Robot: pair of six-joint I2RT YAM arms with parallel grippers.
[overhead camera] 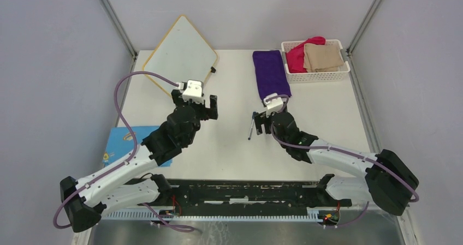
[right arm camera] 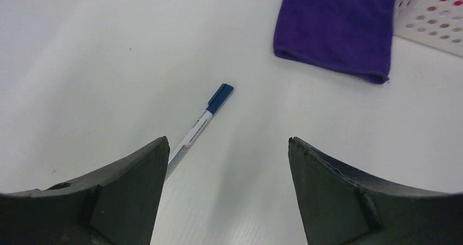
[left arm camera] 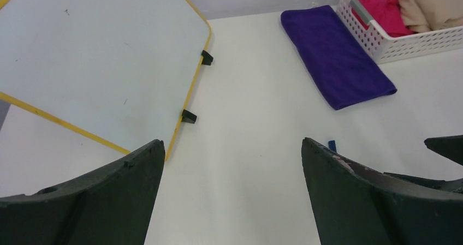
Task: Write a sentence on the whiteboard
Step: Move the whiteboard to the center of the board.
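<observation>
Top external view: we find the whiteboard (overhead camera: 183,51) lying flat at the far left of the table (overhead camera: 229,152), turned corner-on, with no writing on its face. The left gripper (overhead camera: 195,102) hovers just off the board's near right edge, with the board at its 11 o'clock. The marker (overhead camera: 250,130) lies on bare table touching or just beside the right gripper (overhead camera: 263,119), at about its 7 o'clock. Its long axis runs roughly 12 to 6. We judge the right arm clearly nearer to it.

Left wrist view: the jaws of the left gripper (left arm camera: 232,144) stand wide apart with nothing between them. The whiteboard (left arm camera: 98,65) fills the 10 to 11 o'clock quarter, blank (bar a few faint specks).

Right wrist view: the jaws of the right gripper (right arm camera: 226,141) are spread nearly full and hold nothing. The marker (right arm camera: 197,127) runs from 7 to 1 o'clock, blue cap at the far end and the near end passing under the finger on the picture's left. It sits off-centre in the gap, so in our judgement a pick needs the jaws shifted toward 9 o'clock to straddle the barrel. The purple cloth (right arm camera: 338,27) lies apart at 1 o'clock.
</observation>
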